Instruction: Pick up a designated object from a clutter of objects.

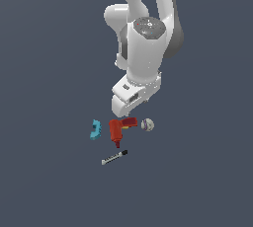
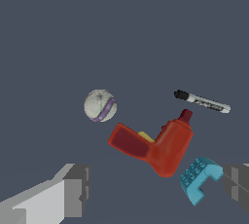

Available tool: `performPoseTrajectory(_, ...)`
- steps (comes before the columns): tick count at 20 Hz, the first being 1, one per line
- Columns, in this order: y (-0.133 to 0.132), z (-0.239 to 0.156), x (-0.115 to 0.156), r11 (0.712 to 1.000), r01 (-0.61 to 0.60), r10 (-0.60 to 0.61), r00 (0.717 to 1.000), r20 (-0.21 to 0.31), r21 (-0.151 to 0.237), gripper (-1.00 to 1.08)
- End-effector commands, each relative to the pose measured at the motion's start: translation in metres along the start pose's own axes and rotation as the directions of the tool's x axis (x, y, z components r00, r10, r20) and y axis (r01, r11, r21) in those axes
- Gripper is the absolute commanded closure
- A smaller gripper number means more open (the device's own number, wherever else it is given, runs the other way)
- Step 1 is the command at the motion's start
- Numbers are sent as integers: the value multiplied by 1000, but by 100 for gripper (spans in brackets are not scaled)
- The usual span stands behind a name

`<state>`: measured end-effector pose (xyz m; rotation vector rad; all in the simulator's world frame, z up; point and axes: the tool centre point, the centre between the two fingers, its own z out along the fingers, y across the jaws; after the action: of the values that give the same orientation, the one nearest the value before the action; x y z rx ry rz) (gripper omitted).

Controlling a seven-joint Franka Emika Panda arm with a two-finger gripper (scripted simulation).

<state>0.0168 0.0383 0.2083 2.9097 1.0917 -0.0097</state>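
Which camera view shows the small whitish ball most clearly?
The wrist view: there the ball is large, unobstructed, and its seam marks are visible. In the exterior view it is only a tiny pale sphere beside the red drill, with faint detail.

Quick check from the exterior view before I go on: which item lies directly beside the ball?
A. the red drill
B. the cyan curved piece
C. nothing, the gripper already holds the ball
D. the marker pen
A. The ball lies just at the exterior view's right of the red drill, apart from it, while the cyan piece lies beyond the drill and the marker pen lies apart; the gripper is open and holds nothing.
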Motion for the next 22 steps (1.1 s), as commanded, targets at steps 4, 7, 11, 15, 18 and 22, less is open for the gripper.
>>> performPoseTrajectory(4,-13,30,10,984,178,-178,984,-2,2,-92)
performPoseTrajectory(7,-21,46,15,962,273,-273,962,-4,4,-92)
performPoseTrajectory(11,-32,67,21,919,394,-394,919,-9,7,-92)
performPoseTrajectory(15,-43,86,26,866,500,-500,866,-16,9,-92)
performPoseTrajectory(18,-51,97,28,828,561,-560,828,-21,10,-92)
performPoseTrajectory(22,-58,109,31,785,619,-619,785,-27,10,-92)
